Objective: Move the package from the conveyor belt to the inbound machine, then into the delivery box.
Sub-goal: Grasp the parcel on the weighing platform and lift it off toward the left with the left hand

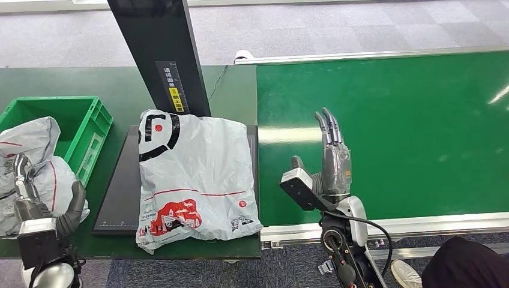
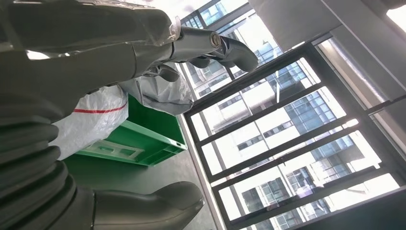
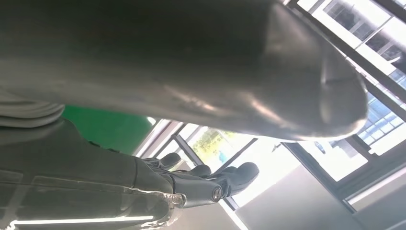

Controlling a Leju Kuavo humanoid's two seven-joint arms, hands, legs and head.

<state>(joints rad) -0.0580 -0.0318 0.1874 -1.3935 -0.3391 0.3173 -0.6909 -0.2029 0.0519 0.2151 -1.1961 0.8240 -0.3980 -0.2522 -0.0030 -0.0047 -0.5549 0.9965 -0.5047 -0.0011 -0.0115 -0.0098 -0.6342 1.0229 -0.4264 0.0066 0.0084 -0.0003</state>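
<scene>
Head view: nearest, the left hand (image 1: 30, 198) hovers empty with fingers apart beside grey plastic bags (image 1: 27, 165) spilling from the green plastic crate (image 1: 90, 129). The right hand (image 1: 327, 162) stands upright, fingers straight and spread from the thumb, holding nothing, over the green conveyor belt (image 1: 408, 132). Between them the white-grey plastic mailer package (image 1: 195, 180) lies flat on the dark platform of the inbound machine (image 1: 117, 192), before its black upright post (image 1: 162, 54).

package (image 1: 195, 180) is white-grey with black curves, red dots and a red printed patch; belt (image 1: 384, 132) bright green; crate (image 1: 90, 129) green too; scanner plate (image 1: 117, 198) black
</scene>
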